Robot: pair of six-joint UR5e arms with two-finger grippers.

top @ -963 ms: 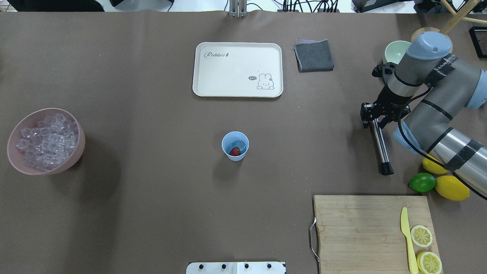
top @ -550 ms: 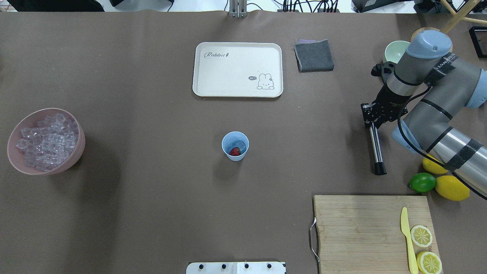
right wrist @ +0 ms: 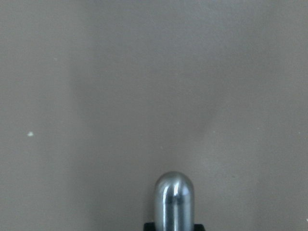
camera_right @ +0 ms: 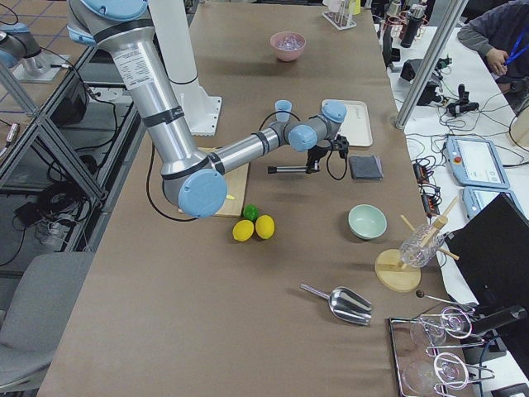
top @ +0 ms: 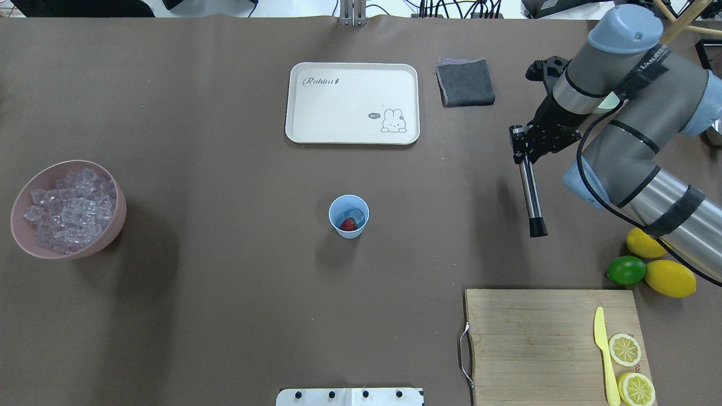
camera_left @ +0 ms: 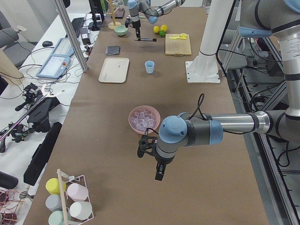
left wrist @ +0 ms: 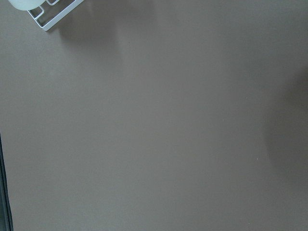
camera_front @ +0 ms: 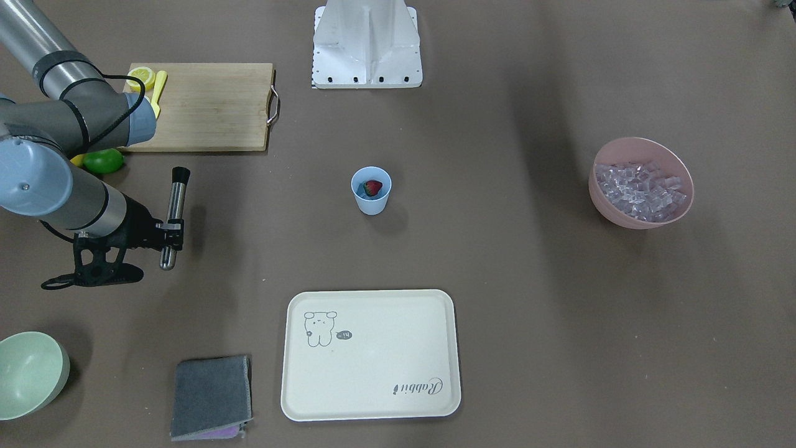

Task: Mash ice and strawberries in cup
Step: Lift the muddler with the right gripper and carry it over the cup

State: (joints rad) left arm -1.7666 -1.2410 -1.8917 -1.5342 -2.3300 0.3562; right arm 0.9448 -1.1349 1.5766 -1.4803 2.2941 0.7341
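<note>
Jaws on the right arm are clenched on a steel muddler [top: 530,194], gripping it near its rounded bare-metal end. The rod lies roughly level above the brown desk [top: 225,169], and its black tip points toward the robot's side. It casts a soft shadow on the paper beside it. In the right wrist view only the shiny rounded end shows, at the bottom edge.

The left arm's jaws show only in the side view from the left end of the desk, hanging over bare paper near the pink bowl [top: 119,217]. I cannot tell whether they are parted or closed.

The cup [top: 337,206] stands upright near the middle of the desk, well apart from the muddler. Inside it the strawberry [top: 348,225] lies against the wall nearest the robot, with a clear cube of ice [top: 354,214] touching it.

More ice is heaped in the pink bowl at the robot's far left. A cream tray [top: 338,107] lies beyond the cup, with a folded grey cloth [top: 465,83] just beside it.

On the robot's right, a wooden cutting board [top: 530,338] carries a yellow knife [top: 603,349] and two lemon halves [top: 624,349]. A lime [top: 626,270] and two whole lemons [top: 670,278] sit just off the board's far corner.
</note>
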